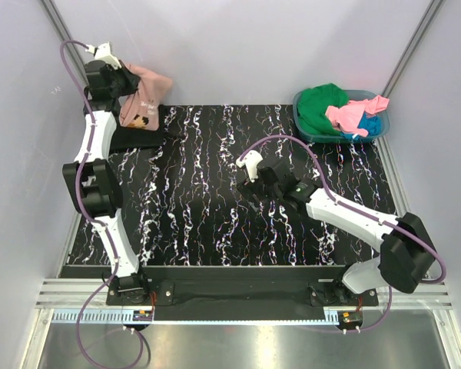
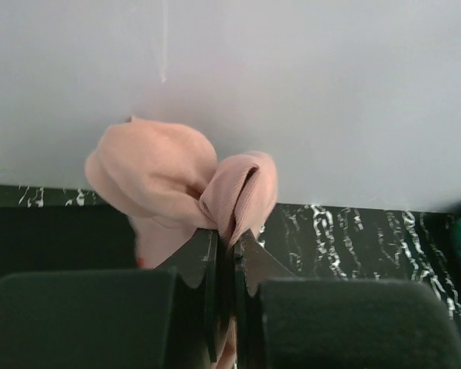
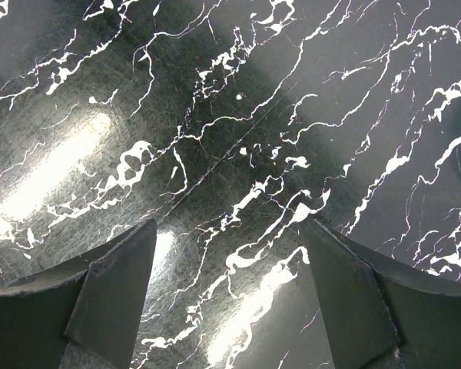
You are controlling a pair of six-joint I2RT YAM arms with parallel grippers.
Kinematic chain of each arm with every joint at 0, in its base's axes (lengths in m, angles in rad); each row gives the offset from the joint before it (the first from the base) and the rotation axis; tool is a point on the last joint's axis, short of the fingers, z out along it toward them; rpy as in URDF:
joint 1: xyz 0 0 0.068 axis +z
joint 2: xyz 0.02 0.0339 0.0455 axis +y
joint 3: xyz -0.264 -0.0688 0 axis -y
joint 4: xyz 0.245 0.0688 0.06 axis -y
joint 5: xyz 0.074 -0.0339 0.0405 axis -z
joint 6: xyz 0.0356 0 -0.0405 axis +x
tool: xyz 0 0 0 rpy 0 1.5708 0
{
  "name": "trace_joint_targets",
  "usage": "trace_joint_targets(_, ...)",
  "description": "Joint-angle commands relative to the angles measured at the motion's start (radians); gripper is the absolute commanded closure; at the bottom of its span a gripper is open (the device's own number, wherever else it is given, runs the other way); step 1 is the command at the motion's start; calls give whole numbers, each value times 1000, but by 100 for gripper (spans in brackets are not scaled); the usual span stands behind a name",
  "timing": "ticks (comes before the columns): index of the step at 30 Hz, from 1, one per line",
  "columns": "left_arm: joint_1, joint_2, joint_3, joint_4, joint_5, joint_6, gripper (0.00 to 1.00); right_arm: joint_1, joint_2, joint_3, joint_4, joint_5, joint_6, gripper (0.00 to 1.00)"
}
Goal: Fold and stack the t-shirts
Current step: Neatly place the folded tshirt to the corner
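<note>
My left gripper (image 1: 127, 79) is raised at the far left corner and shut on the salmon-pink t-shirt (image 1: 142, 98), which hangs bunched with its small brown-white print showing. In the left wrist view the pink cloth (image 2: 177, 181) bulges out from between my shut fingertips (image 2: 224, 240). A black t-shirt (image 1: 134, 137) lies flat on the table below it. My right gripper (image 1: 253, 175) is open and empty low over the middle of the table; its wrist view (image 3: 229, 254) shows only bare marbled surface. Green (image 1: 320, 106), bright pink (image 1: 352, 115) and blue (image 1: 371, 125) t-shirts lie piled in the basket.
The teal plastic basket (image 1: 301, 123) stands at the far right corner of the black marbled table (image 1: 207, 207). Grey walls close in the back and sides. Metal rails run along the near edge.
</note>
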Motion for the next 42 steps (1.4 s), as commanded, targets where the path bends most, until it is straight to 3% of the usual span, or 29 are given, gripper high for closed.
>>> trace_joint_targets(1,32,47,30,67,25,5,100,-6,16,27,19,6,8,15)
trace_joint_targets(11,42,110,115,15,48,12,100,-6,104,94,27,-11,15,16)
trace_joint_targets(17,13,-8,-45,102,40,-47,100,-6,79,65,34,-14,22,16)
trace_joint_targets(24,-23,-104,-117,125,28,-70,100,-6,36,33,27,-17,12,16)
trace_joint_targets(42,20,-4,-83,104,46,-59,100,-6,97,71,36,-19,-9,16)
